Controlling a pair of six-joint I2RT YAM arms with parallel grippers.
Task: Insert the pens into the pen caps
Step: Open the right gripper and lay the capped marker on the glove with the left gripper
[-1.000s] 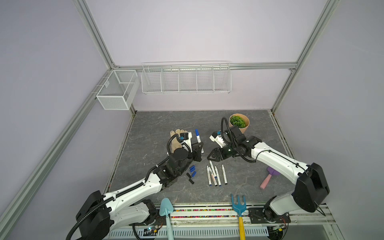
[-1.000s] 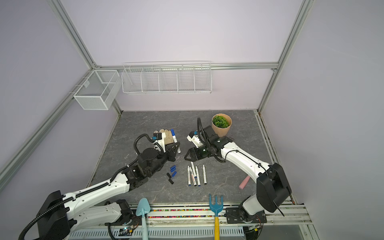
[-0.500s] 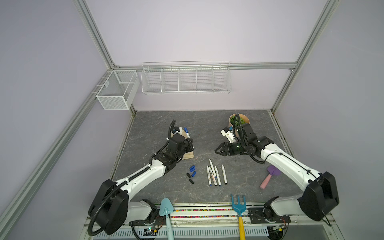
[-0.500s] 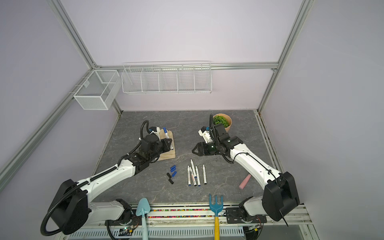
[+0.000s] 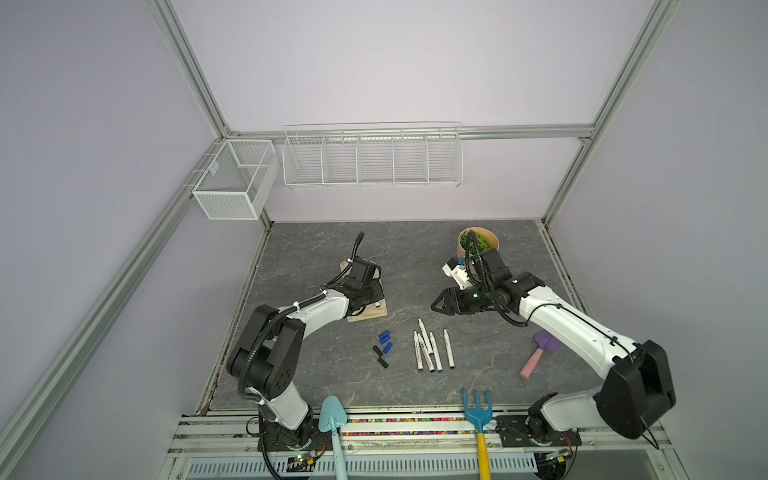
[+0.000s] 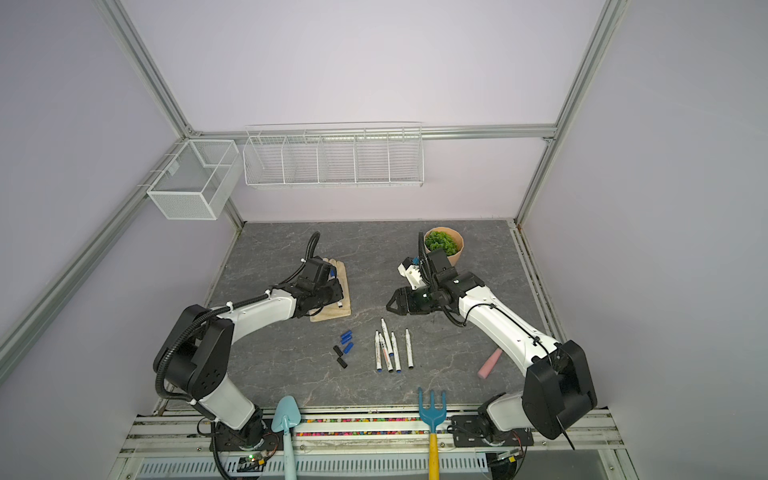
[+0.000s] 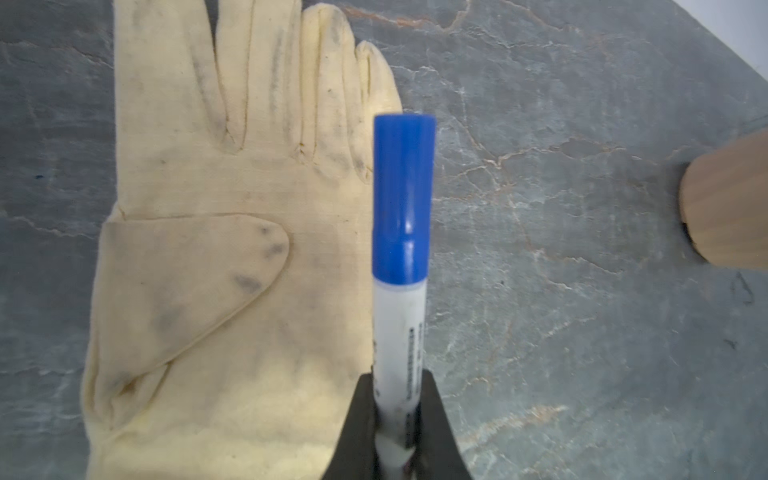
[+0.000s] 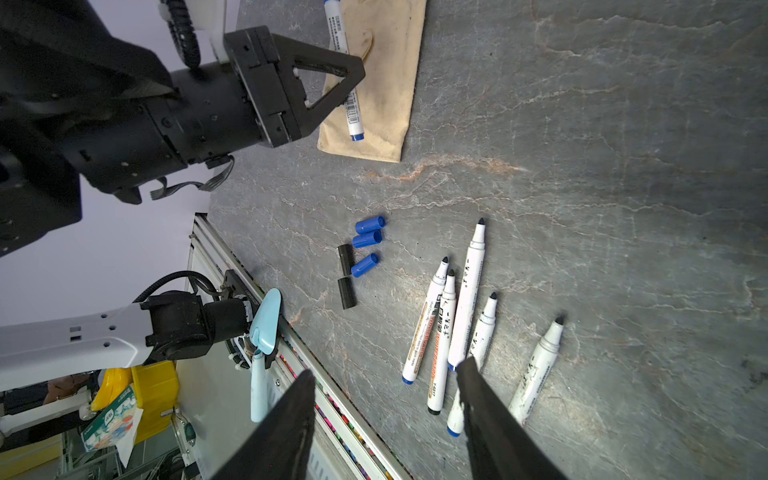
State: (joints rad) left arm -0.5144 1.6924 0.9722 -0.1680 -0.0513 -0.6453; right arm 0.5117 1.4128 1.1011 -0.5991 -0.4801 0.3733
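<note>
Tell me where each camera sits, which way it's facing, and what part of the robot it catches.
Top views: high at the front, facing down at the table; left arm and right arm show whole.
Left wrist: on the left arm, facing along its jaws, shut on a capped pen, glove behind; only jaw tips show.
Right wrist: on the right arm, facing past its open jaws at five uncapped pens and loose caps; the left arm shows too.
Shared: both wrist views show the capped pen and glove.

Grey veined table (image 5: 316, 249) bears pens (image 5: 434, 352), caps (image 5: 387, 348), glove (image 5: 368, 313), plant pot (image 5: 492, 239), trowel (image 5: 538, 355).
</note>
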